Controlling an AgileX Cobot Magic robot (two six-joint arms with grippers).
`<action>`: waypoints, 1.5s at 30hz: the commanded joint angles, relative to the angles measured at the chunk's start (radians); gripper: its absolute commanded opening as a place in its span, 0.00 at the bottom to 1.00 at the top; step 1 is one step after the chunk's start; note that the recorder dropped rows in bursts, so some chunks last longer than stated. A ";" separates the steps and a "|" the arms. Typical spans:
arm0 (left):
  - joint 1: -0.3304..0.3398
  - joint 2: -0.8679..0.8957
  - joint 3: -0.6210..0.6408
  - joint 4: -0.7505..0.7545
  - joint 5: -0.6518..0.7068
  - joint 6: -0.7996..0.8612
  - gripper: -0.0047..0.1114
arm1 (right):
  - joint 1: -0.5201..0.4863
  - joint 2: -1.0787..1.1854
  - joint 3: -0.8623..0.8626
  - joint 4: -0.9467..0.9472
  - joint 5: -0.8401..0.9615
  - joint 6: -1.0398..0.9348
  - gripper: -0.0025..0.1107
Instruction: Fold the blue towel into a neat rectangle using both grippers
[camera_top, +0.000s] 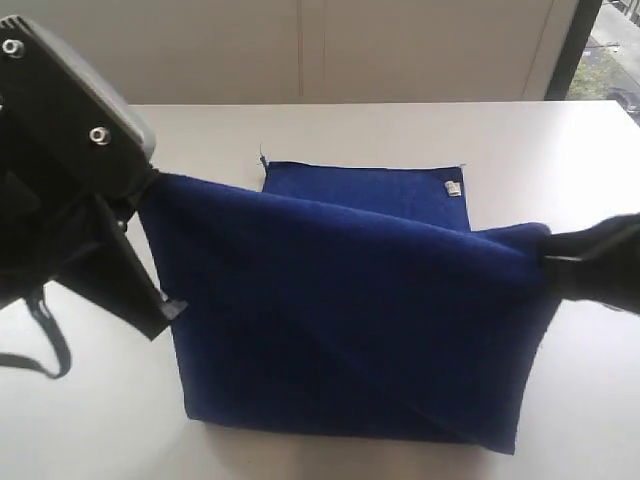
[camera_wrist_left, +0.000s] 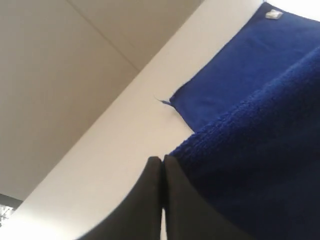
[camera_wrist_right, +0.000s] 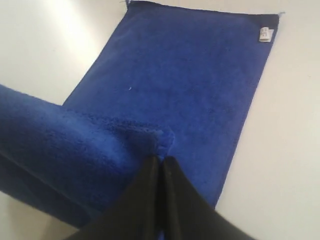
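Left gripper (camera_top: 152, 183): jaws pinched tight on one corner of the blue towel (camera_top: 350, 320). Right gripper (camera_top: 552, 258): jaws likewise closed on the opposite corner of the same edge. That edge is held up off the white bench (camera_top: 330, 125), stretched between the two. The far part lies flat on the bench, with the white label (camera_top: 453, 187) at its far right corner.

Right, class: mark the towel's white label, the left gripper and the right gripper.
white label (camera_top: 453, 187), exterior view, its centre.
left gripper (camera_wrist_left: 162, 162), left wrist view, between closed fingertips.
right gripper (camera_wrist_right: 161, 162), right wrist view, between closed fingertips.
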 joint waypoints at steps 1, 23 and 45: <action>0.143 0.094 0.006 0.239 -0.114 -0.187 0.04 | 0.004 0.140 0.003 -0.010 -0.174 -0.006 0.02; 0.591 0.659 -0.473 0.329 -0.508 -0.461 0.04 | -0.010 0.677 -0.224 -0.038 -0.620 -0.032 0.02; 0.737 0.965 -0.807 0.329 -0.702 -0.554 0.04 | -0.083 0.987 -0.507 -0.038 -0.634 -0.066 0.02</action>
